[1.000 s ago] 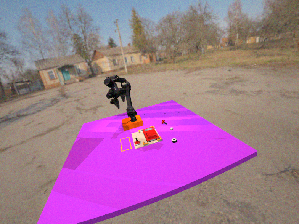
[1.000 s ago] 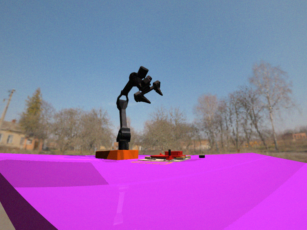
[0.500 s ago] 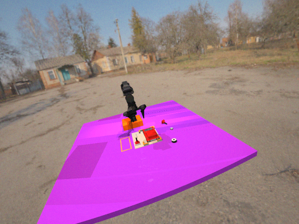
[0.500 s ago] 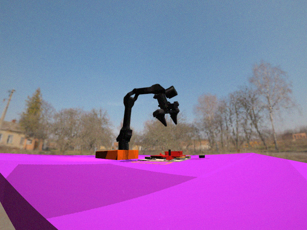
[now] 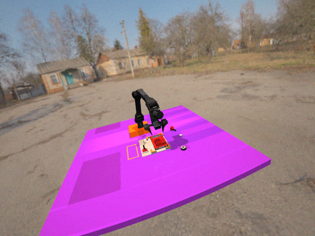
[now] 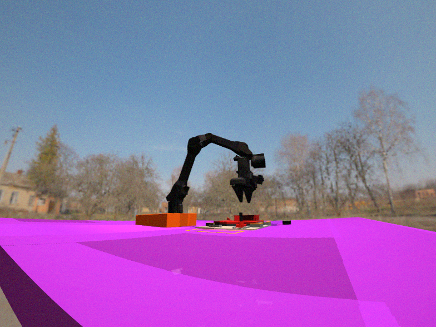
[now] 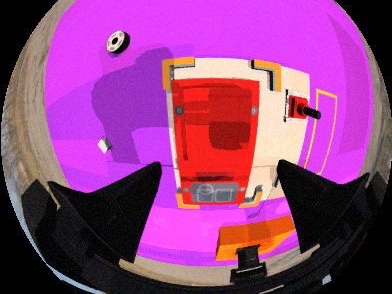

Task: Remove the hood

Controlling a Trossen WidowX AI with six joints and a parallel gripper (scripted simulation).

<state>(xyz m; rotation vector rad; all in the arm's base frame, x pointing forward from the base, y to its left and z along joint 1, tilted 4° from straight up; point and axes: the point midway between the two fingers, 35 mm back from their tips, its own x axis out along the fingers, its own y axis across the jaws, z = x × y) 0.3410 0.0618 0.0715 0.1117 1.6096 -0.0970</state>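
The red toy car (image 5: 159,142) (image 6: 251,217) (image 7: 195,152) sits on a cream board between yellow corner brackets. A grey see-through panel (image 7: 215,192) shows at its end toward the arm's base. I cannot tell the hood's outline within the red body. The marked area (image 5: 127,152) (image 6: 212,232) (image 7: 326,93) is a yellow-orange outline on the table beside the board, with nothing inside it. My gripper (image 5: 157,133) (image 6: 244,202) (image 7: 222,167) is open and empty, pointing down above the car. In the wrist view its fingertips stand on either side of the car's base-side half.
The cream board (image 5: 147,144) (image 7: 275,140) also bears a red block with an upright black peg (image 5: 144,149) (image 7: 298,108), toward the marked area. A wheel (image 5: 183,147) (image 7: 118,42), a white cube (image 5: 181,135) (image 7: 104,145) and a red-and-black piece (image 5: 172,128) lie beyond the car's other side. The arm stands on an orange block (image 5: 134,131) (image 6: 152,219).
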